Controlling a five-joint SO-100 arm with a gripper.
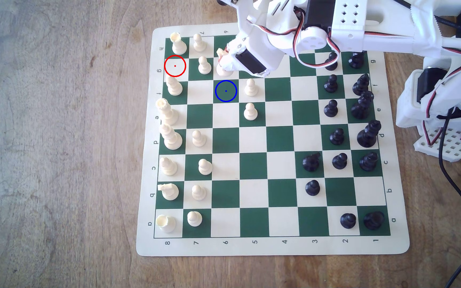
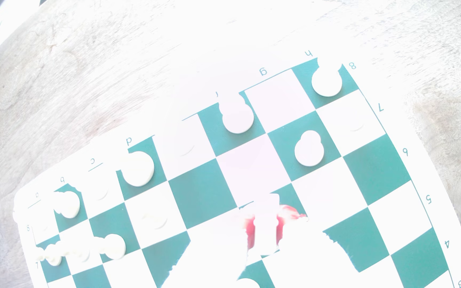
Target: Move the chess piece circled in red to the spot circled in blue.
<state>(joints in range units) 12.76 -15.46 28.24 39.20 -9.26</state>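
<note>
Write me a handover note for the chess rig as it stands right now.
Gripper: shut on the cream knight, with red pads on either side of it in the wrist view.
Red-ringed square: bare, so the pick is done.
Knight is over the square adjoining the blue-ringed green square. Its base is clear of the board.
Blue-ringed square is free.
Left: carry over, set down upright, release.
</note>
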